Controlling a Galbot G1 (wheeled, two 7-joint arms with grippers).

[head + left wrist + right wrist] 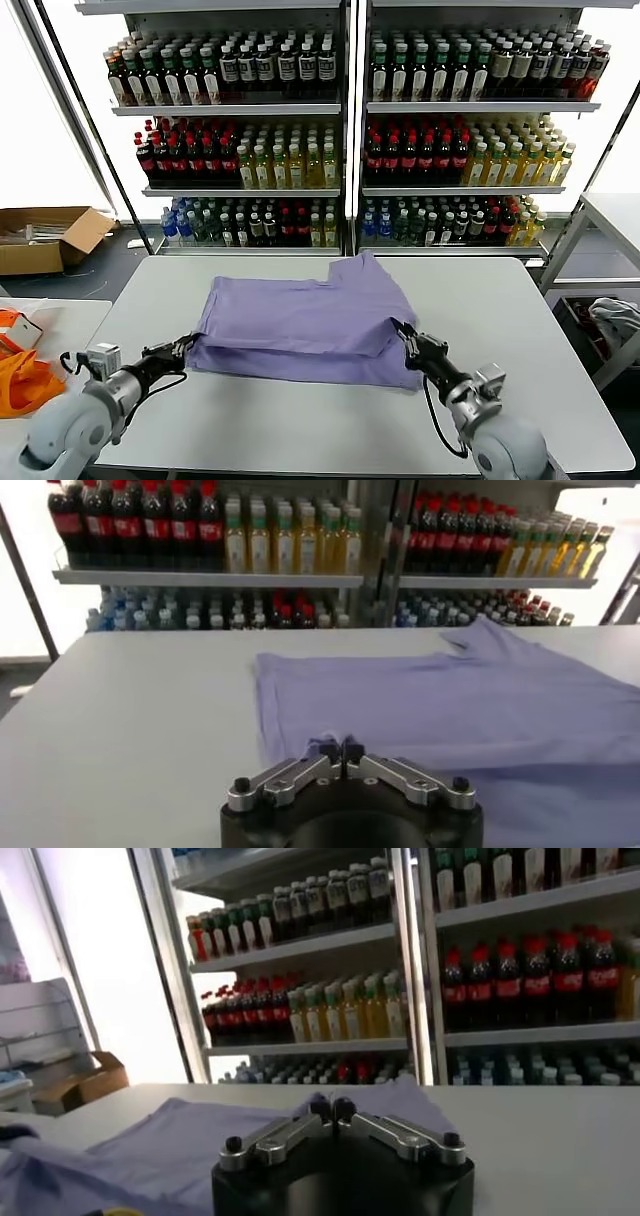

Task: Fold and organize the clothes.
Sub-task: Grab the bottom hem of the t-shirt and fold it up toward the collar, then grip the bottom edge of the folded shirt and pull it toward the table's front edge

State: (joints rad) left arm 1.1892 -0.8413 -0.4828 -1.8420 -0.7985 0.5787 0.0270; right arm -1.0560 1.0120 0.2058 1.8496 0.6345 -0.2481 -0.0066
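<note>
Your lavender T-shirt (305, 325) lies folded over itself at the middle of the grey table (500, 310); the left gripper (186, 347) sits at the shirt's near left corner and the right gripper (405, 337) at its right edge, both with fingertips nearly together on the fabric, likely pinning the fold. Bare tabletop lies all round the shirt, widest toward the right edge, giving you room to draw both arms clear.

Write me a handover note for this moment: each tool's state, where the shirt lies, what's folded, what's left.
Left tool: at the near left corner of the purple T-shirt, fingertips together on the fabric edge.
Right tool: at the near right edge of the shirt, fingertips close together at the cloth.
Shirt: mid-table, plain side up, already folded over itself into layers, one corner sticking out toward the shelves.
Left: finish folding and tidy the shirt.
</note>
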